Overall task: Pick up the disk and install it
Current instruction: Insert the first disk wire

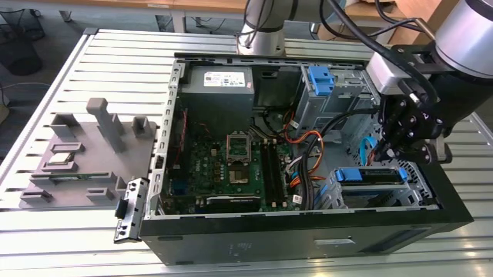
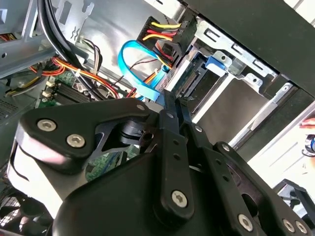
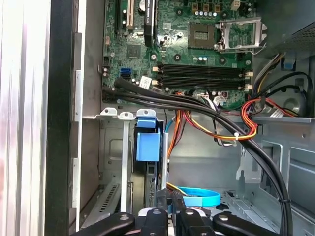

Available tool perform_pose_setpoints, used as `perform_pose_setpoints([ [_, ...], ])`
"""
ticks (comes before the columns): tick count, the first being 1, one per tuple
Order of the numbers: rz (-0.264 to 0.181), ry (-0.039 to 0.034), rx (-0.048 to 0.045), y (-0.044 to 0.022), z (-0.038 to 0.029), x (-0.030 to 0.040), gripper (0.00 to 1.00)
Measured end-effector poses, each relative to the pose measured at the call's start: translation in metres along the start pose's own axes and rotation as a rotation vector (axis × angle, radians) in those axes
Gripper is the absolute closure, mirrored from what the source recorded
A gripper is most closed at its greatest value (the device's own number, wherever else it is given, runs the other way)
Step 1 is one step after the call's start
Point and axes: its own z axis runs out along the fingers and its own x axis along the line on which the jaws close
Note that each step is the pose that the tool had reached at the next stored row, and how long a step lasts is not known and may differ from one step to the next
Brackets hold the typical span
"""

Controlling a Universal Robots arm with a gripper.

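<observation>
The disk [image 1: 370, 176] lies in the metal drive cage [image 1: 422, 190] at the open computer case's corner on the exterior view's right, its blue carrier bracket facing up. My gripper [image 1: 385, 154] hangs just above it. In the first wrist view the disk [image 3: 147, 147] stands edge-on inside the cage [image 3: 110, 147], and the gripper [image 3: 170, 200] sits at its near end. In the second wrist view the fingers [image 2: 167, 115] are close together with the blue cable's end between them, their tips by the disk [image 2: 197, 73]. I cannot tell whether they touch it.
The motherboard [image 1: 231, 156] fills the case floor, with the grey power supply [image 1: 219, 81] and an empty blue caddy [image 1: 320, 81] at the back. Black and coloured cables [image 1: 308, 144] and a blue flat cable [image 2: 133, 59] run beside the cage. A grey fixture [image 1: 85, 150] lies left of the case.
</observation>
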Motion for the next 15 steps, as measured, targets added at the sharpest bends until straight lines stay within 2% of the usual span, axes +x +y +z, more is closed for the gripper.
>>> perform_pose_setpoints([
  [9,-0.004,0.0021,0.0701,0.0063,0.0021,0.0032,0.84],
  [11,-0.005,0.0025,0.0831,0.0083,0.0025,0.0044,0.84],
  [15,-0.006,0.0033,0.1029,0.0141,0.0029,0.0062,0.84],
])
